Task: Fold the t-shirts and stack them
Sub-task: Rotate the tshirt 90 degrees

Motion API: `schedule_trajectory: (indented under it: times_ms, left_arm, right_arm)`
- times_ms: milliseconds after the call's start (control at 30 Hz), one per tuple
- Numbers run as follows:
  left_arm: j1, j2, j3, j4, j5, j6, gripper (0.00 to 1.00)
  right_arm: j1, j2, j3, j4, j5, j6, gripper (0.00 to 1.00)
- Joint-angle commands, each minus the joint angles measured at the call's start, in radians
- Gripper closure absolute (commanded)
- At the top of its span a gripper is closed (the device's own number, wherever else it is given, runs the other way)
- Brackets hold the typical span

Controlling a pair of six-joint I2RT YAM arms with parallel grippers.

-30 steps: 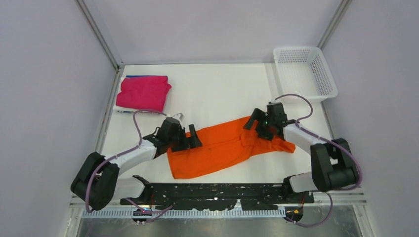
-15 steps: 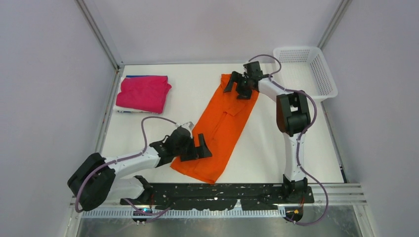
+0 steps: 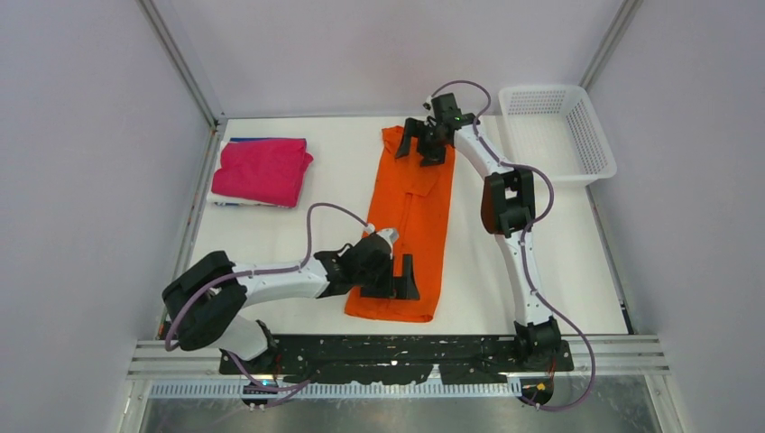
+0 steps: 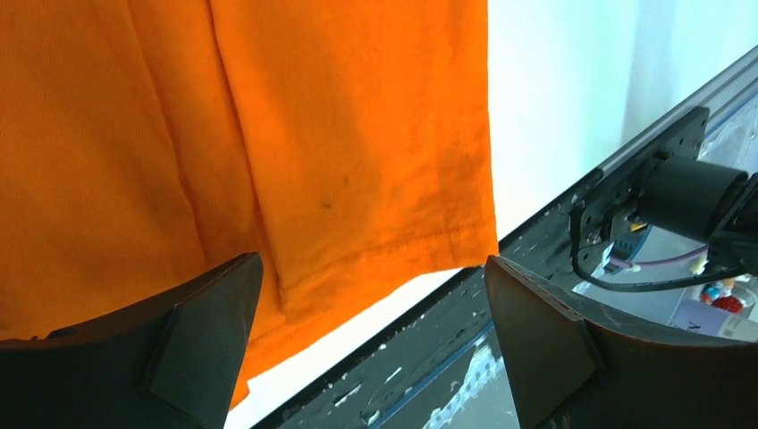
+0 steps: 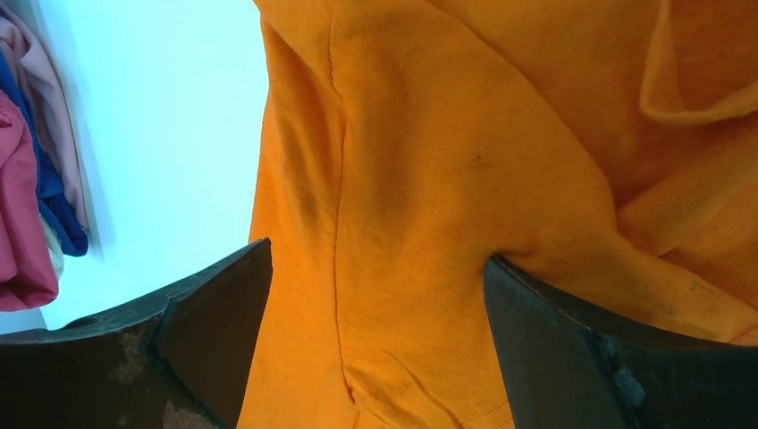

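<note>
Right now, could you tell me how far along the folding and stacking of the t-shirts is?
Done: the pink t-shirt lies folded far left, over a barely showing blue t-shirt. In hand: the orange t-shirt is a long narrow strip, left gripper open over its near end, right gripper open at its far end. Left: folding it shorter and stacking it on the pink.

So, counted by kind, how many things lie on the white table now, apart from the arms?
Soft cloth t-shirts: 3 (bright orange t-shirt, folded magenta-pink t-shirt, blue t-shirt barely showing under it)
White plastic mesh basket: 1
Total: 4
A pale layer in that pile is too unclear to count.
</note>
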Motion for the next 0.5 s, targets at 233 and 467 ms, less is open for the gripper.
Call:
schedule_trajectory:
  times_ms: [233, 467]
  left_arm:
    - [-0.048, -0.284, 0.002, -0.201, -0.205, 0.095, 0.00]
    - [0.039, -0.539, -0.172, -0.386, -0.343, 0.034, 0.00]
  right_arm:
    - [0.048, -0.314, -0.136, -0.044, 0.115, -0.207, 0.05]
    - [0.131, -0.902, -0.964, 0.268, 0.260, -0.125, 0.05]
